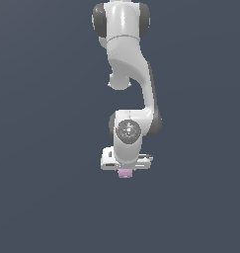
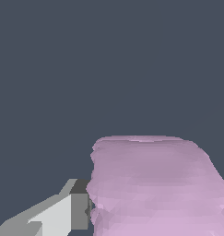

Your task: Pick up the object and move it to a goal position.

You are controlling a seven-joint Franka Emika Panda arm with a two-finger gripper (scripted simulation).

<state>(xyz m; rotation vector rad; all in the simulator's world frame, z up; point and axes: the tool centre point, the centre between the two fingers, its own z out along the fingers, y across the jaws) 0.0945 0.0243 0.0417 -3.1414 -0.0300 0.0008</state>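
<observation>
The object is a small pale pink cube [image 1: 125, 173]. In the exterior view it peeks out just below the white gripper [image 1: 125, 171], whose body hides most of it. In the wrist view the cube [image 2: 155, 184] fills the space beside one grey-white finger [image 2: 62, 214], whose dark pad touches the cube's side. The other finger shows only as a sliver at the picture's edge. The gripper is shut on the cube. The fingers themselves are hidden in the exterior view.
The white Panda arm [image 1: 126, 59] hangs down from the top of the exterior view over a plain dark grey-blue floor [image 1: 42, 197]. No goal marker shows.
</observation>
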